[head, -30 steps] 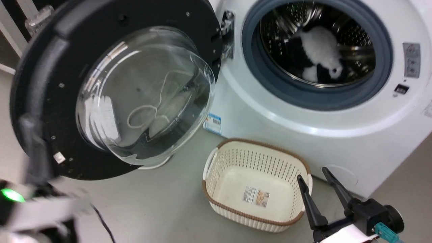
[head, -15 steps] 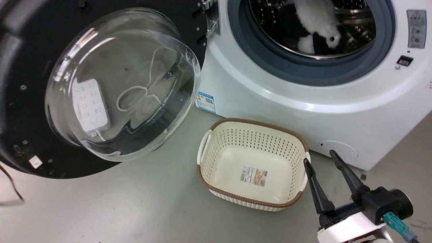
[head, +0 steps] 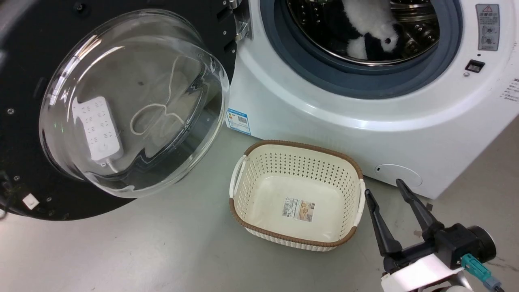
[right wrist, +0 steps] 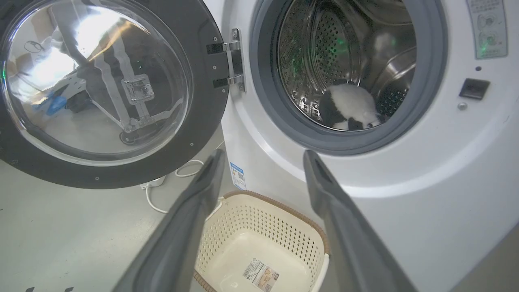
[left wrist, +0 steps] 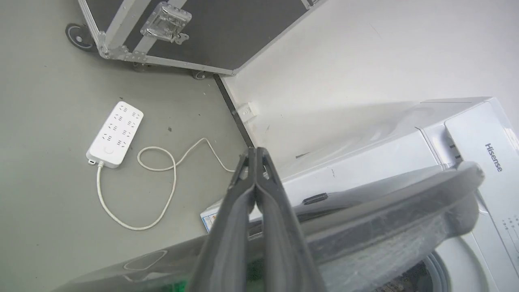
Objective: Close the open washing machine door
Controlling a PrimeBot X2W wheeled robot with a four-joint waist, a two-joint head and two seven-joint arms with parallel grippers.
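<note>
Black-rimmed, glass-bowled washing machine door (head: 129,105) hangs wide open beside the white washing machine (head: 324,117), but your empty left gripper (left wrist: 255,154), fingers pressed together, has swung round its outer side, seemingly to push, while right gripper (head: 383,187) gapes empty.

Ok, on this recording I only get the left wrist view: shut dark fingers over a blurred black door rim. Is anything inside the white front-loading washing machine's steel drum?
Observer: Yes, a black-and-white plush toy lies in the perforated steel drum.
Operator: How far open is the door?
Observer: The round black-rimmed door with its clear glass bowl stands wide open.
Operator: And the right gripper?
Observer: The right gripper is open and holds nothing, its fingers next to a cream perforated basket with a brown rim.
</note>
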